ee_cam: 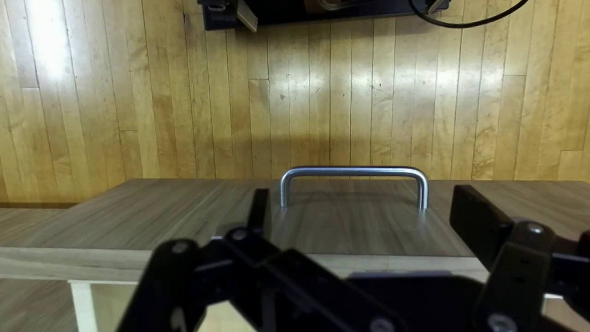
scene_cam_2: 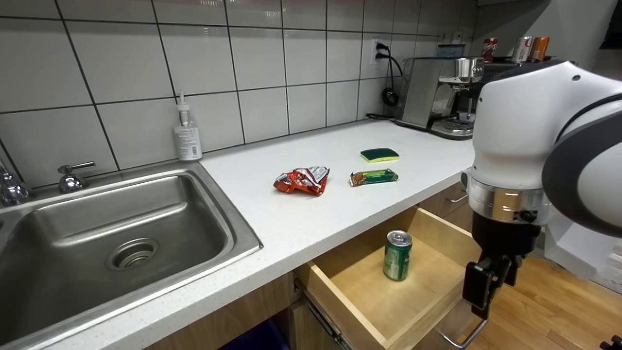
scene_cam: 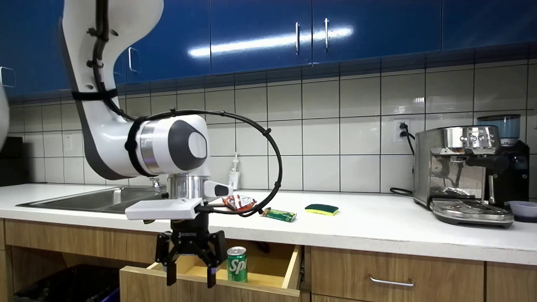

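end effector point(ee_cam: 364, 210) spread wide near drawer point(ee_cam: 355, 230); white counter point(scene_cam_2: 272, 218), tiled wall point(scene_cam_2: 260, 58), wooden floor point(ee_cam: 322, 120).

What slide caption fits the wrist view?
Open, empty gripper by a metal bar handle on a wood-grain drawer front, plank floor below.

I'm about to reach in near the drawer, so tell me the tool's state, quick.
Tool: open, holding nothing.
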You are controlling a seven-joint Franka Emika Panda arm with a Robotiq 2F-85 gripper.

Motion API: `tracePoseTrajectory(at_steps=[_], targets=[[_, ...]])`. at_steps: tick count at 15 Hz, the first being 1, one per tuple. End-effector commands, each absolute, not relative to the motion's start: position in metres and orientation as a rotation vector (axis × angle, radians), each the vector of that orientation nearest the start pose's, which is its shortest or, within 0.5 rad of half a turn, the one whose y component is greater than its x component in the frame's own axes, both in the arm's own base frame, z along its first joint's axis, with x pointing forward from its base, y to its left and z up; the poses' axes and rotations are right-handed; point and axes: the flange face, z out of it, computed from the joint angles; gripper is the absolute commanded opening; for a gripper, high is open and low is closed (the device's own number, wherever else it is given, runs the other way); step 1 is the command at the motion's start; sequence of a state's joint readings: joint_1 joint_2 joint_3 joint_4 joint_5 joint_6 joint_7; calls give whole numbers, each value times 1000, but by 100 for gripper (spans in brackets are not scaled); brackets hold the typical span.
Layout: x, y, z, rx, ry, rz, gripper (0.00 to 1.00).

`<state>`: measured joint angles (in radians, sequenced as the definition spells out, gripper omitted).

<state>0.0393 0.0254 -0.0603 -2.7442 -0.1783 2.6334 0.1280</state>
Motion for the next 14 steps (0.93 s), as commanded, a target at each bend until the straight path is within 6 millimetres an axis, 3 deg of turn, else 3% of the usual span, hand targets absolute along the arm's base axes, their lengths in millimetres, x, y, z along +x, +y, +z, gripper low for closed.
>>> tracePoseTrajectory(at_steps=[1, 14], targets=[[382, -7, 193, -3241, -18, 157, 100], [393, -12, 184, -3264, -18, 6, 100]])
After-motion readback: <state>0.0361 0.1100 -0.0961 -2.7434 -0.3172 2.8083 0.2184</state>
